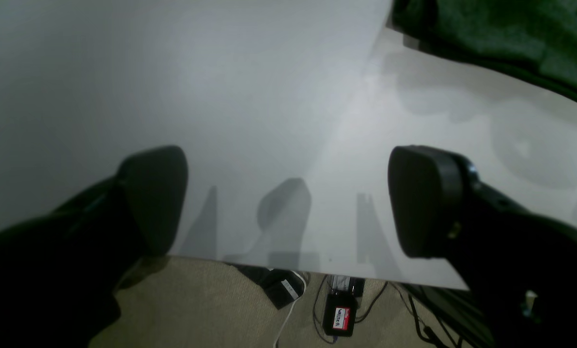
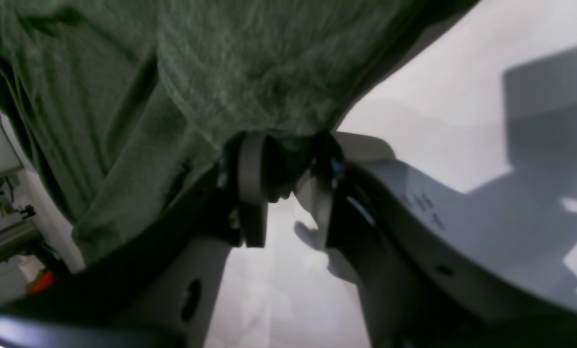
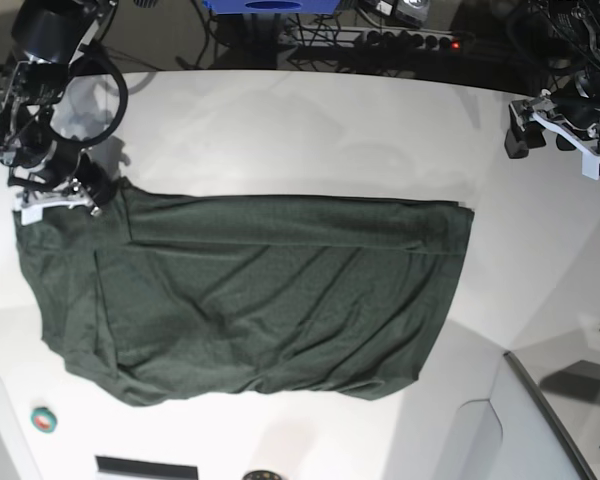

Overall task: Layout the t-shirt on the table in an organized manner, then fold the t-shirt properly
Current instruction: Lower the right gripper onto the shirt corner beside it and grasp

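Note:
The dark green t-shirt (image 3: 270, 290) lies spread and wrinkled across the middle of the white table (image 3: 310, 130), with a fold along its far edge. My right gripper (image 3: 60, 195) is at the shirt's far left corner. In the right wrist view the gripper (image 2: 288, 181) is closing on a bunch of the shirt's fabric (image 2: 172, 72). My left gripper (image 3: 540, 135) hovers over bare table at the far right, apart from the shirt. In the left wrist view it (image 1: 288, 203) is open and empty, with the shirt (image 1: 510, 38) at the upper right.
A small round green and red object (image 3: 44, 420) sits near the front left. A dark seam (image 3: 550, 410) runs across the front right corner. Past the table's edge, the left wrist view shows beige floor with cables and a black box (image 1: 339, 316).

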`<state>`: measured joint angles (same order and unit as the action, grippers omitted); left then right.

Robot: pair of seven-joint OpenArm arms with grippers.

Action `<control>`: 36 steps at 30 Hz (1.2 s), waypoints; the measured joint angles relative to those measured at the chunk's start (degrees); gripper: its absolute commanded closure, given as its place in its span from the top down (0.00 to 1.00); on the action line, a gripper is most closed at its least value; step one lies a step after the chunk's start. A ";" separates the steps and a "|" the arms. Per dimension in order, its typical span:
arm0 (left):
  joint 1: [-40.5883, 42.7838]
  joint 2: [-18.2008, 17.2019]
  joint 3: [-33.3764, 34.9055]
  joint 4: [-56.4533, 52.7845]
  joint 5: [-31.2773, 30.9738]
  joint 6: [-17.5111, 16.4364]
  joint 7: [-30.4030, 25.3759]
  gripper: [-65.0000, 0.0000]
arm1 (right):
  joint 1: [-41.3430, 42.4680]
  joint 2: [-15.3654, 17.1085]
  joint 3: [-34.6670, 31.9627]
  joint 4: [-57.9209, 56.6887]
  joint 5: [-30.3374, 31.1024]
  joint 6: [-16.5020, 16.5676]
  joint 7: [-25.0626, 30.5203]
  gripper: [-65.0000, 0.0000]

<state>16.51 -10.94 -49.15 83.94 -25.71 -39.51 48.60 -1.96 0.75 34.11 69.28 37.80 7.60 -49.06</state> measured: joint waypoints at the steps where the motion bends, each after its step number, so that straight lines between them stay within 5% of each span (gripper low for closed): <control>1: -0.02 0.00 0.00 0.00 0.02 0.00 0.00 0.97 | 0.11 0.00 0.00 -0.02 -0.13 0.00 -0.20 0.16; 4: -0.02 0.00 0.09 0.00 0.02 0.00 0.00 0.97 | 0.17 -0.07 -0.02 -0.17 -0.74 -0.02 -0.28 0.00; 27: 0.02 -0.02 0.11 -2.51 0.17 0.00 -0.17 0.97 | 8.63 0.02 -0.37 5.73 -1.84 -0.22 -8.85 0.01; 36: 0.94 -0.02 0.13 -2.40 0.15 0.00 -0.26 0.97 | 17.81 4.83 -0.37 -8.28 -1.95 -0.26 -6.99 0.01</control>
<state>17.45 -10.96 -49.01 81.54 -25.56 -39.51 48.34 15.86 5.58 33.74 60.99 35.86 7.33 -56.05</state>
